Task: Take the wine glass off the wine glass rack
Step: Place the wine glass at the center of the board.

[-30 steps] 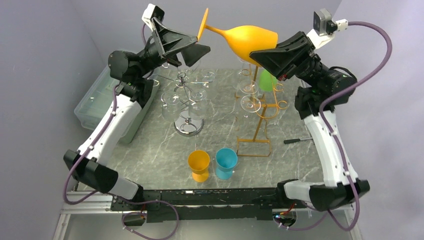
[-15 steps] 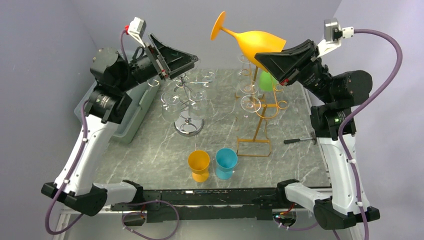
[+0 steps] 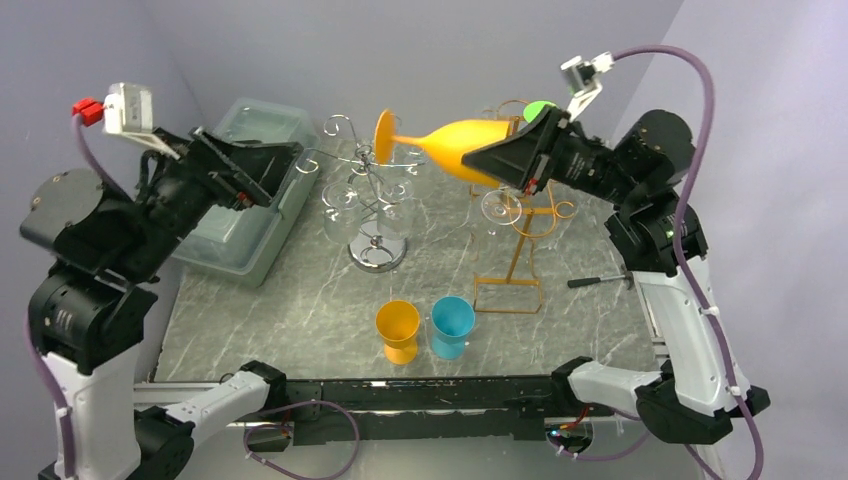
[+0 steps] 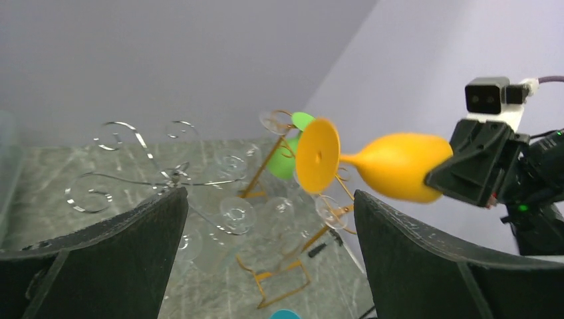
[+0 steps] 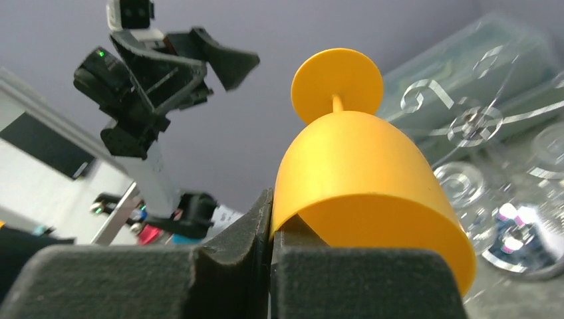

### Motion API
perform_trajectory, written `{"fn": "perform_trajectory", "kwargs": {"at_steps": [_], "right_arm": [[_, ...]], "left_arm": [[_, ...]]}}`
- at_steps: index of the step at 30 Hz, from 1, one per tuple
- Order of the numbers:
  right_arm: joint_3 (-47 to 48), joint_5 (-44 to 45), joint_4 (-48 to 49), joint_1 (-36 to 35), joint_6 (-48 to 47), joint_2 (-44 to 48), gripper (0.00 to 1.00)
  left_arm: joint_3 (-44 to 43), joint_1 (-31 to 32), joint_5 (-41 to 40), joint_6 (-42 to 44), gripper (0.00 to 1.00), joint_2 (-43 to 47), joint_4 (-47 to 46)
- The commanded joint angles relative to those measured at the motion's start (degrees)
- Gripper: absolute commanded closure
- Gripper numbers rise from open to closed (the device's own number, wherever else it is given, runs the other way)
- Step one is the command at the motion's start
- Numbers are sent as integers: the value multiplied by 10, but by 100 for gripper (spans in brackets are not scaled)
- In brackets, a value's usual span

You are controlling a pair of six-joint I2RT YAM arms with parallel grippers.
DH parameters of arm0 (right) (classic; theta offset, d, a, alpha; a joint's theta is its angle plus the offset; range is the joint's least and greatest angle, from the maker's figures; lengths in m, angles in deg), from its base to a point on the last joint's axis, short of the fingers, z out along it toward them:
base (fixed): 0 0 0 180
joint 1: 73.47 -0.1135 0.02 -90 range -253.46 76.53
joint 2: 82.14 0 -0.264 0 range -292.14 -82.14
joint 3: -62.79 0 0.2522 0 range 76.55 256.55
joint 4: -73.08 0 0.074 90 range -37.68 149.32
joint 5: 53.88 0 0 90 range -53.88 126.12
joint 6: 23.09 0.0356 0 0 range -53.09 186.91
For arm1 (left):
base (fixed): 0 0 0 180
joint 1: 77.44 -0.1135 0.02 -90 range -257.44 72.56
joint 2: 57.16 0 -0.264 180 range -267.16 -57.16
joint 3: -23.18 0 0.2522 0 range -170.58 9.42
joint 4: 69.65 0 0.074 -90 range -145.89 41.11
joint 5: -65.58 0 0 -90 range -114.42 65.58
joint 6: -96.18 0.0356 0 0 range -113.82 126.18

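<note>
An orange wine glass lies almost level in the air above the table, foot pointing left. My right gripper is shut on the rim of its bowl; in the right wrist view the gripper pinches the wall of the glass. The glass hangs free of the gold wine glass rack, which carries clear glasses and a green one. My left gripper stands open and empty, well left of the foot. In the left wrist view the glass shows beyond the gripper.
A silver wire rack hung with clear glasses stands left of the gold one. A clear plastic bin sits at the table's left edge. An orange cup and a blue cup stand near the front. A black tool lies at right.
My left gripper opened wide and drew back to the left, away from the glass's foot. The right gripper swung the glass down and leftward, from tilted up to nearly level.
</note>
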Motion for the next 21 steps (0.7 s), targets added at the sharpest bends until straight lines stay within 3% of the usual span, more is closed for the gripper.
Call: {"fn": "perform_trajectory", "kwargs": {"at_steps": [1,9,13,14,15,21], "right_arm": [[33,4,-119,-72,-5,-14,100],[131,4,-303,-328,-5,-108,100],[151,4,-373,-401,-5,-156,100],[158,211,-388,-418,-225,-175,52],[164,361,-401,-432,-249,-193,97],[182,456,-431,-494,-254,-302,100]], "left_arm": [[-6,-2,-97,73,1,6,60],[-7,-2,-134,91,1,19,77],[-12,-2,-154,101,0,24,86],[-14,-2,-158,103,1,25,87],[-15,-2,-162,105,0,26,87],[-21,-2,-175,110,1,35,82]]}}
